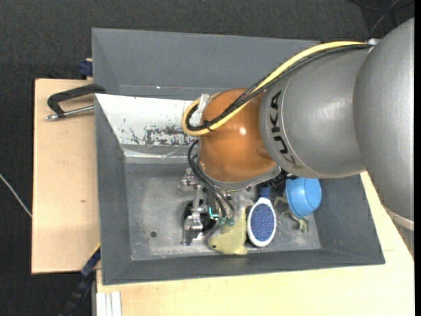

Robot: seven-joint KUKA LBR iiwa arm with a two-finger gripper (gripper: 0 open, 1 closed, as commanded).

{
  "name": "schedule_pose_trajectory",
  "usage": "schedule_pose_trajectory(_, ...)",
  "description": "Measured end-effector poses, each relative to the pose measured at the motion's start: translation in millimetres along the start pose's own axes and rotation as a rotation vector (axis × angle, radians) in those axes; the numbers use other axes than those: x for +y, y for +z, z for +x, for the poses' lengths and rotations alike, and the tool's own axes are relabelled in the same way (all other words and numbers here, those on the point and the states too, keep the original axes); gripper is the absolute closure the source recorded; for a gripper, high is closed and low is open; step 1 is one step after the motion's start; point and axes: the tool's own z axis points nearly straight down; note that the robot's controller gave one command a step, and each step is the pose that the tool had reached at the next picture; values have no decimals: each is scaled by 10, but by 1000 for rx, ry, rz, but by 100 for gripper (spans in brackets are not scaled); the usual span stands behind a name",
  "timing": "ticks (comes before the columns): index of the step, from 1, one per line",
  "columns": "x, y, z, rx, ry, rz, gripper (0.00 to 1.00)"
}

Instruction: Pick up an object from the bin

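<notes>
Olive-yellow soft lump lies just beside your hand, toward the view's lower right, perhaps touching; how wide the hand stands, you cannot tell.

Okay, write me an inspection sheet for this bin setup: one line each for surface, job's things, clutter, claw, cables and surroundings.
surface: grey metal bin, floor scuffed, left part bare; pale speckled patch on the back wall.
job's things: pale yellow soft lump at the front wall, nearest the claw; blue oval brush with white rim right beside it.
clutter: light blue round thing at the right, partly under the arm.
claw: claw low over the floor's middle, just left of the lump; whether it holds anything cannot be told.
cables: yellow cable runs along the arm to the orange cover.
surroundings: dark floor around the bin.
</notes>
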Motion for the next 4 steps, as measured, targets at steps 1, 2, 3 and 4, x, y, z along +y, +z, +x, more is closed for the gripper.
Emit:
schedule_pose_trajectory(1,-422,663,-86,-1,-41,3,0)
schedule_pose_trajectory(2,-389,624,-93,-7,-44,-1,100)
schedule_pose_trajectory(3,-66,659,-684,-9,-378,1,100)
schedule_pose_trajectory(4,-56,-841,-616,-23,-628,2,100)
